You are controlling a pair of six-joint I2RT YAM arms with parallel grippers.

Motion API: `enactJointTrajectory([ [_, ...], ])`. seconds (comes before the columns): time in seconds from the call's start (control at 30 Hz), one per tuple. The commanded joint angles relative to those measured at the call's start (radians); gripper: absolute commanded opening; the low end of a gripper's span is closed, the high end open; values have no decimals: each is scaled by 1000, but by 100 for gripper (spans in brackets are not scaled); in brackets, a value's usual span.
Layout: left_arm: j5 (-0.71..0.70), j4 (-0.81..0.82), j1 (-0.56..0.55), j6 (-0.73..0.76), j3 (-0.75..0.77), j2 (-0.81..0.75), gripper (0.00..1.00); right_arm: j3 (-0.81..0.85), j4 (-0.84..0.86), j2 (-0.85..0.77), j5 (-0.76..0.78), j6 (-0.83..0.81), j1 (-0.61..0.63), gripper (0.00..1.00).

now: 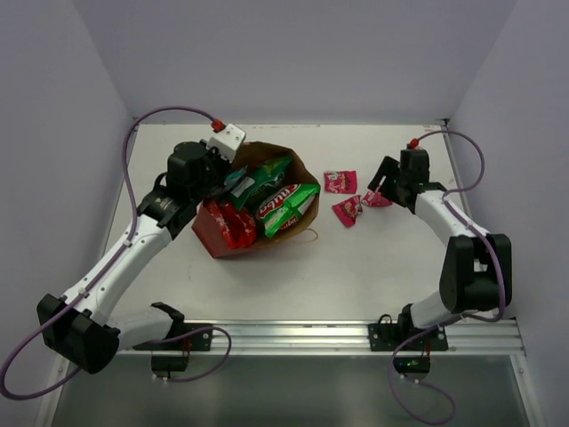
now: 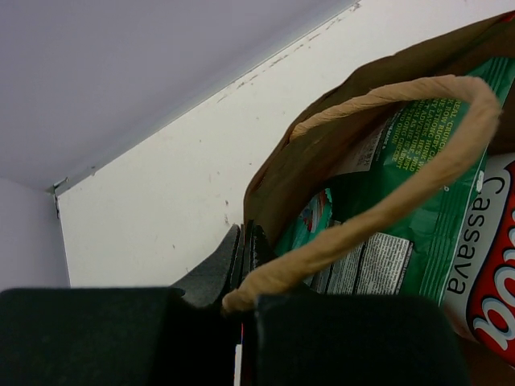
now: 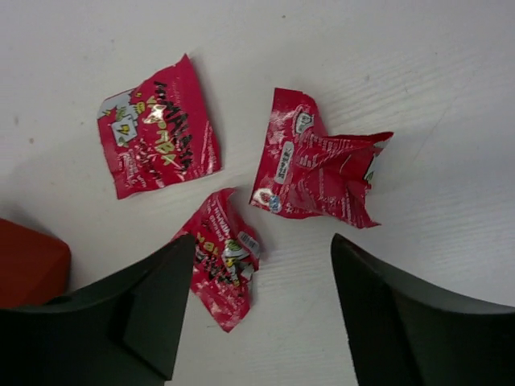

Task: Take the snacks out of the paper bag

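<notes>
Where the paper bag [image 1: 216,238] stands upright at the left-middle of the bench [image 1: 356,267], several snacks show in its open mouth: two green-and-white packets [image 1: 286,205], one teal packet [image 1: 236,182], and red packets [image 1: 229,222] whose number cannot be told. Three small red packets are out of the bag, on the bench to its right, near one another but apart: a flat packet [image 3: 157,133], a crumpled packet [image 3: 322,169] and a third packet [image 3: 221,265]. The right pincer [image 3: 264,245] hangs over these three, jaws wide apart and holding nothing; the third packet lies just beside one of its fingers, the crumpled packet just beyond the gap between them, the flat packet off to the side. The left pincer [image 2: 244,241] is at the bag's far-left rim, jaws pressed together on the paper edge; there one of the two visible string handles [image 2: 418,153] loops out over a green-and-white packet.
</notes>
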Motion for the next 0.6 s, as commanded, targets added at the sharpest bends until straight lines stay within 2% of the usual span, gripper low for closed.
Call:
enactJointTrajectory([
  [0.0,88,165,-3,55,39,-17,0,-7,4,-203,-2,-3,53,75],
  [0.07,108,155,-3,50,38,-35,0,-3,-4,-275,-6,-42,95,81],
  [0.13,131,142,-3,36,32,-60,0,8,7,-373,-58,-68,180,81],
  [0.27,163,110,-3,3,15,-98,0,53,39,-458,-88,-131,380,80],
  [0.37,164,95,-3,-23,1,-120,0,108,62,-435,-149,-142,574,79],
  [0.43,164,89,-2,-40,-5,-130,0,149,79,-401,-170,-158,651,79],
  [0.57,160,83,-3,-72,-11,-135,0,223,91,-256,-161,-230,843,76],
])
